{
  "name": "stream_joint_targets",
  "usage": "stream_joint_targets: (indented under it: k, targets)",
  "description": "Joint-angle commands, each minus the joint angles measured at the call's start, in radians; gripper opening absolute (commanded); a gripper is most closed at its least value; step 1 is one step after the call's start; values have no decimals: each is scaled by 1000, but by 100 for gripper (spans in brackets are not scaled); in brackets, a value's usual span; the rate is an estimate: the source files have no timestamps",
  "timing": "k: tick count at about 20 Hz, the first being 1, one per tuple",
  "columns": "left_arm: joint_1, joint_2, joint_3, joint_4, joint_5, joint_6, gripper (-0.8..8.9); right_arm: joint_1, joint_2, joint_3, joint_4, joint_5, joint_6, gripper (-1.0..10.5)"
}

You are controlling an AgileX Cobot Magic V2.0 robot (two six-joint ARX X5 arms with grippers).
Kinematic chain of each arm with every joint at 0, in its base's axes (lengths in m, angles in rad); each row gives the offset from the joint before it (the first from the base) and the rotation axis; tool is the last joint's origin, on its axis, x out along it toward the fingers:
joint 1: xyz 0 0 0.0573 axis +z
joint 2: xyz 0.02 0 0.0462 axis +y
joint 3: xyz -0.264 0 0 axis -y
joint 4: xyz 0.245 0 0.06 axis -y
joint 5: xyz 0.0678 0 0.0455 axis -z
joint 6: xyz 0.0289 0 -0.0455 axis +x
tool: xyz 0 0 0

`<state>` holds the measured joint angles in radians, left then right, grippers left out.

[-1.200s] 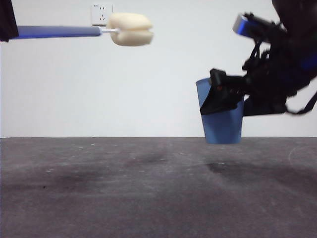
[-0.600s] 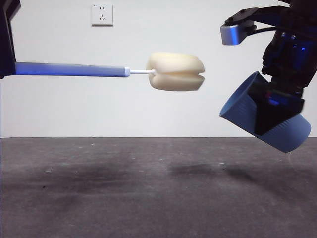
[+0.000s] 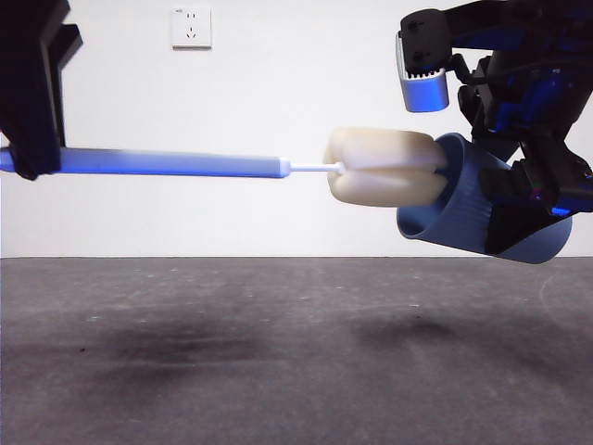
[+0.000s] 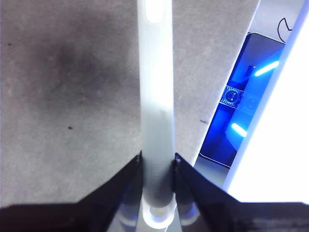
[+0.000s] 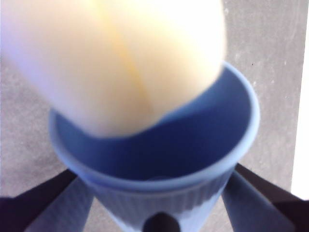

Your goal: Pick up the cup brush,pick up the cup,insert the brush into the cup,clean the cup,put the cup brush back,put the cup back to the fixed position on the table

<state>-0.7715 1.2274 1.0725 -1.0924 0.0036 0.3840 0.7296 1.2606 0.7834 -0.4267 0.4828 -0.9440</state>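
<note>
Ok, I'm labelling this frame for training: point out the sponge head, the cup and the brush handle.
sponge head [image 3: 384, 167], front view, on the cream sponge's side.
cup [image 3: 463, 209], front view, on its ribbed blue wall.
brush handle [image 4: 155, 96], left wrist view, mid-handle above the jaws.

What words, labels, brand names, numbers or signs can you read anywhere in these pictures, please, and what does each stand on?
None can be read.
Wall socket: a tiny dark mark at its top corner, too small to read.
Cup brush, held by the left gripper: no print on handle or sponge.
Cup, held by the right gripper: only ribs, no label.
Table: scuffs only.
</note>
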Motion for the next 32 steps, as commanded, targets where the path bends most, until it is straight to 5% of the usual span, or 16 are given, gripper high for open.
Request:
stream_joint_targets:
  k: [1, 12, 18, 25, 32]
  targets:
    - [-12, 27, -5, 27, 5, -25, -8, 29, 5, 5, 3, 20, -36, -13]
    - [-93, 97, -5, 157, 58, -131, -9, 216, 82, 5, 0, 51, -83, -13]
    - [-98, 96, -5, 45, 3, -181, -8, 203, 87, 5, -1, 147, -81, -13]
    - [-98, 52, -5, -84, -31, -183, -8, 187, 87, 5, -1, 152, -74, -13]
    - [-104, 76, -5, 86, 34, -182, -9, 199, 87, 5, 3, 145, -74, -13]
